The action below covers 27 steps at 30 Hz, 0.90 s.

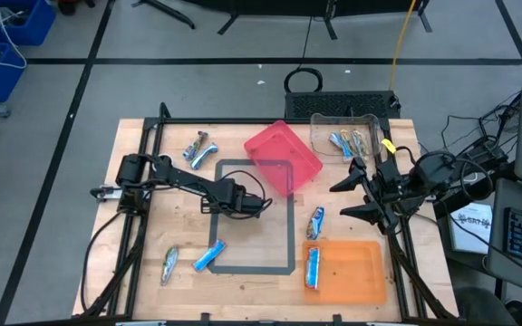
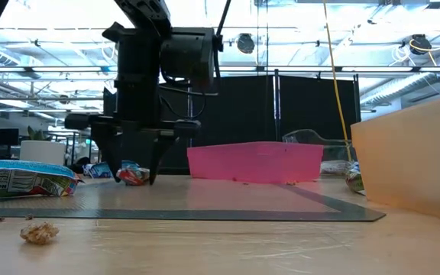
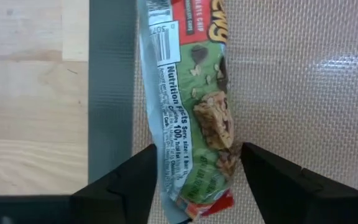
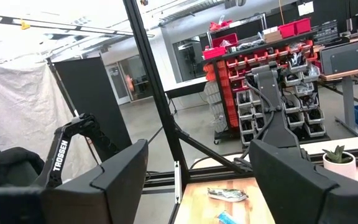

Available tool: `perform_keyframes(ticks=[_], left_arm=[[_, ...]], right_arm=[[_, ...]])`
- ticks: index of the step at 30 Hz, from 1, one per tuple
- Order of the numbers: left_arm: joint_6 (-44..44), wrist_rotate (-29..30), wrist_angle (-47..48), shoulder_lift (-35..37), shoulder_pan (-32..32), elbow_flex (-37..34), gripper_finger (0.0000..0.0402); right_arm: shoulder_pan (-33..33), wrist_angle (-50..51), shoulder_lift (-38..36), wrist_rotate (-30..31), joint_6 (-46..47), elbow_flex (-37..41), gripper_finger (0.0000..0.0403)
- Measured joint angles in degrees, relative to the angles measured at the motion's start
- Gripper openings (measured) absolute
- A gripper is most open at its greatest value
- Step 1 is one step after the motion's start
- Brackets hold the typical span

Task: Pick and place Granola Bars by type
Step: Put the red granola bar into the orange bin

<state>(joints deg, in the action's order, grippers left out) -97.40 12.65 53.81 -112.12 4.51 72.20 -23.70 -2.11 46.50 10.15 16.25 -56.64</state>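
Note:
A granola bar with a green, red and silver wrapper (image 3: pixel 194 106) lies flat on the mat inside the grey taped rectangle (image 1: pixel 290 237). My left gripper (image 1: pixel 254 205) points down over it, open, with one finger on each long side of the bar's end; the low view shows the bar (image 2: pixel 134 175) between the fingertips. My right gripper (image 1: pixel 355 196) is open and empty, held above the table's right side. Other bars lie at the far left (image 1: pixel 199 149), near left (image 1: pixel 169 264), by the tape (image 1: pixel 209 256), and right of the rectangle (image 1: pixel 315 222). My left gripper's fingers (image 3: pixel 143 171) stand across the bar's end (image 3: pixel 197 180) from above, one beside each long edge. The left finger is right at the silver wrapper edge. I cannot tell whether either finger touches the bar, which lies flat on the mat.
A pink tray (image 1: pixel 284 156) sits at the far middle. A clear container (image 1: pixel 344 134) with several bars sits at the far right. An orange tray (image 1: pixel 352 272) at the near right holds one blue bar (image 1: pixel 313 268). A crumb (image 2: pixel 40 231) lies near the low camera.

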Motion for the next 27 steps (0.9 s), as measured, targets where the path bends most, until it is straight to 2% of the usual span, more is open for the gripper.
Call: perform_keyframes(ticks=[4,12,21,27], left_arm=[[-0.11,-0.18,-0.33,0.00,-0.02,0.00,0.0180],[3.03,-0.07,-2.08,0.01,-0.09,0.00,0.0025],[3.24,0.33,-1.85,0.31,0.17,0.44,0.0013],[2.71,2.81,3.81,0.33,1.31,4.26,0.0013]], right_arm=[[0.00,0.09,0.00,0.00,-0.57,0.00,0.0267],[-0.02,0.13,0.00,0.00,-0.48,0.00,0.0266],[-0.02,0.12,0.00,0.00,-0.47,-0.02,0.0265],[0.00,0.15,0.00,0.11,-0.46,-0.02,0.0265]])
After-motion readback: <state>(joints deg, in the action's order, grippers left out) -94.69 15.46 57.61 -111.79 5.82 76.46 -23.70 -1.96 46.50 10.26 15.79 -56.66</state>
